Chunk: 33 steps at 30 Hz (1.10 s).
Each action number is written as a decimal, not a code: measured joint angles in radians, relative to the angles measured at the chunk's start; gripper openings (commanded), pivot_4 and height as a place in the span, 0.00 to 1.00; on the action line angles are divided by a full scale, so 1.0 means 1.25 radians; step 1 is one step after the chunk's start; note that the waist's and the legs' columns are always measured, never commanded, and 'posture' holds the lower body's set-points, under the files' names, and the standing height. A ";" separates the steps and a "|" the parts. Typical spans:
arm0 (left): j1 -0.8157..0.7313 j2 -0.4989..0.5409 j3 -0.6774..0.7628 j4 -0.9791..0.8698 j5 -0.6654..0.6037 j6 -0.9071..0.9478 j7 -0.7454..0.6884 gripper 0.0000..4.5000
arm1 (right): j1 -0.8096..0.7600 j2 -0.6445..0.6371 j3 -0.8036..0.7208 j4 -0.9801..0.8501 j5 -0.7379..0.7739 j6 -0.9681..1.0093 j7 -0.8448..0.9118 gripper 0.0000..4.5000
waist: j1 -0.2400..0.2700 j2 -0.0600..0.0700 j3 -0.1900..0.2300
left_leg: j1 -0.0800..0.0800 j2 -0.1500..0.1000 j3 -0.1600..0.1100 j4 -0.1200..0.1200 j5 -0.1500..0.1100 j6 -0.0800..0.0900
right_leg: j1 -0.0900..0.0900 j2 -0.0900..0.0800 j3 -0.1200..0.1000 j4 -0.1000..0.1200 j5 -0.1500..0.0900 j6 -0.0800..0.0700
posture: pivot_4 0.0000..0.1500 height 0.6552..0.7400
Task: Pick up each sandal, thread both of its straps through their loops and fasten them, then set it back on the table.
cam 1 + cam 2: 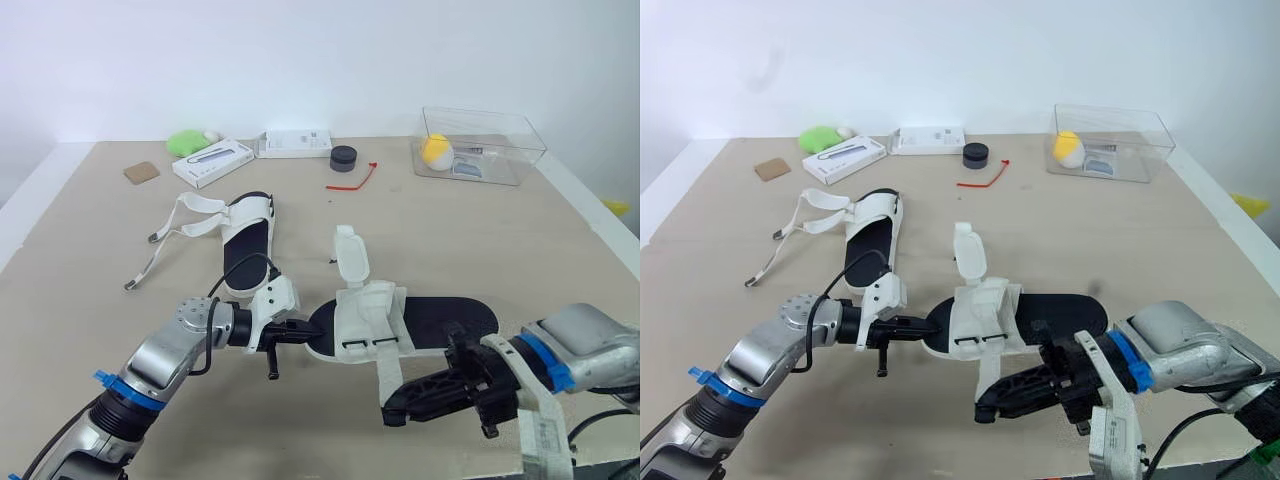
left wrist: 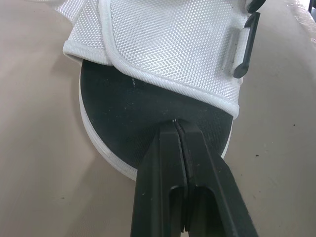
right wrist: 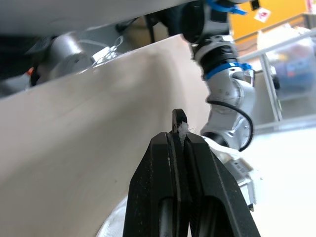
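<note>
Sandal [image 1: 400, 322]: black oval insole [image 1: 452, 318], white woven-mesh straps [image 1: 366, 312]. Left gripper [image 2: 177, 124] jaws pressed together at toe [image 1: 322, 338]. Right gripper [image 1: 393, 414] jaws apparently pinching strap tip [image 1: 390, 380].

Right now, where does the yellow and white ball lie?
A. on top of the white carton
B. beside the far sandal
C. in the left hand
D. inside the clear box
D: the ball sits inside the clear box, seen through its transparent wall, far from both sandals.

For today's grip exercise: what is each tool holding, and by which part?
Left tool holds nothing, its jaws shut at the near sandal's sole end; right tool pinches that sandal's loose strap at its tip.
</note>
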 measured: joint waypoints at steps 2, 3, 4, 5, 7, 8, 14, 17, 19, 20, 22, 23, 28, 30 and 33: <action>-0.001 -0.001 -0.001 0.000 0.000 0.000 0.000 0.00 | 0.025 -0.014 -0.013 -0.030 0.063 0.050 0.018 0.01 | 0.001 0.000 0.000 | 0.000 0.000 0.000 0.000 0.000 0.000 | 0.000 0.000 0.000 0.000 0.000 0.000 | 1.00 1.00; 0.000 -0.001 -0.001 -0.001 0.000 0.000 -0.001 0.00 | 0.041 -0.024 -0.021 -0.051 0.106 0.096 0.020 0.01 | 0.002 0.000 0.000 | 0.000 0.000 0.000 0.000 0.000 0.000 | 0.000 0.000 0.000 0.000 0.000 0.000 | 1.00 1.00; 0.000 -0.001 -0.001 0.000 0.000 0.000 -0.001 0.00 | 0.049 -0.027 -0.031 -0.065 0.142 0.138 0.020 0.01 | 0.002 0.000 0.000 | 0.000 0.000 0.000 0.000 0.000 0.000 | 0.000 0.000 0.000 0.000 0.000 0.000 | 1.00 1.00; 0.000 -0.001 -0.001 0.000 0.000 0.000 0.000 0.00 | 0.057 -0.027 -0.046 -0.078 0.177 0.183 0.018 0.01 | 0.002 0.000 0.000 | 0.000 0.000 0.000 0.000 0.000 0.000 | 0.000 0.000 0.000 0.000 0.000 0.000 | 1.00 1.00; 0.000 -0.001 -0.001 0.000 0.000 0.000 0.001 0.00 | 0.057 -0.015 -0.077 -0.096 0.238 0.283 0.015 0.01 | 0.002 0.000 0.000 | 0.000 0.000 0.000 0.000 0.000 0.000 | 0.000 0.000 0.000 0.000 0.000 0.000 | 1.00 1.00; 0.000 -0.001 -0.001 0.000 0.000 0.000 0.002 0.00 | 0.054 -0.006 -0.088 -0.104 0.261 0.329 0.013 0.01 | 0.002 0.000 0.000 | 0.000 0.000 0.000 0.000 0.000 0.000 | 0.000 0.000 0.000 0.000 0.000 0.000 | 1.00 1.00; -0.001 -0.002 0.000 0.001 0.000 -0.001 0.001 0.00 | -0.026 0.054 -0.131 -0.093 0.411 0.714 -0.024 0.01 | 0.002 0.000 0.000 | -0.001 0.000 0.000 0.001 0.000 0.000 | 0.000 0.000 -0.001 0.000 0.001 0.000 | 1.00 1.00; -0.002 -0.002 0.000 0.004 0.001 -0.002 0.001 0.00 | -0.161 0.137 -0.135 -0.017 0.462 0.944 -0.047 0.01 | 0.001 -0.001 0.000 | -0.002 0.001 0.000 0.002 0.000 0.000 | -0.001 0.000 -0.001 0.000 0.001 0.000 | 1.00 1.00; -0.005 -0.005 -0.002 0.005 0.002 -0.003 0.001 0.00 | -0.242 0.192 -0.136 0.036 0.481 1.070 -0.057 0.01 | 0.001 -0.001 0.000 | -0.002 0.000 -0.001 0.002 0.000 0.000 | -0.001 0.000 -0.001 0.000 0.001 0.000 | 1.00 1.00; -0.005 -0.007 -0.004 0.005 0.002 -0.004 0.001 0.00 | -0.259 0.204 -0.137 0.047 0.482 1.108 -0.056 0.01 | 0.002 -0.001 0.000 | -0.003 0.000 -0.001 0.002 0.000 0.000 | -0.002 0.001 -0.001 0.000 0.001 0.000 | 1.00 1.00; -0.005 -0.009 -0.006 0.004 0.001 -0.006 -0.001 0.00 | -0.281 0.227 -0.141 0.068 0.479 1.174 -0.051 0.01 | 0.005 -0.001 0.000 | -0.004 0.000 -0.002 0.002 0.000 0.000 | -0.002 0.000 -0.001 0.000 0.001 -0.001 | 1.00 1.00; -0.005 -0.009 -0.007 0.003 0.001 -0.006 -0.001 0.00 | -0.289 0.237 -0.143 0.079 0.475 1.197 -0.048 0.01 | 0.006 -0.001 0.000 | -0.004 0.000 -0.002 0.001 0.000 0.000 | -0.002 0.000 -0.001 0.000 0.001 -0.001 | 1.00 1.00; -0.005 -0.009 -0.007 0.002 0.001 -0.006 0.001 0.00 | -0.320 0.283 -0.156 0.127 0.442 1.305 -0.036 0.01 | 0.009 -0.001 0.000 | -0.005 0.000 -0.001 0.002 -0.001 0.001 | -0.003 0.000 -0.001 -0.001 0.002 -0.002 | 1.00 1.00; -0.004 -0.010 -0.007 0.002 0.001 -0.006 0.003 0.00 | -0.322 0.297 -0.172 0.128 0.428 1.343 -0.034 0.01 | 0.010 -0.001 0.000 | -0.005 0.000 -0.001 0.002 -0.001 0.001 | -0.003 0.000 -0.001 -0.001 0.001 0.001 | 1.00 1.00; -0.004 -0.010 -0.007 0.002 0.001 -0.006 0.004 0.00 | -0.322 0.314 -0.184 0.130 0.410 1.376 -0.033 0.01 | 0.010 -0.001 0.000 | -0.005 0.000 -0.001 0.002 -0.001 0.001 | -0.003 0.001 -0.001 -0.001 0.001 0.001 | 1.00 1.00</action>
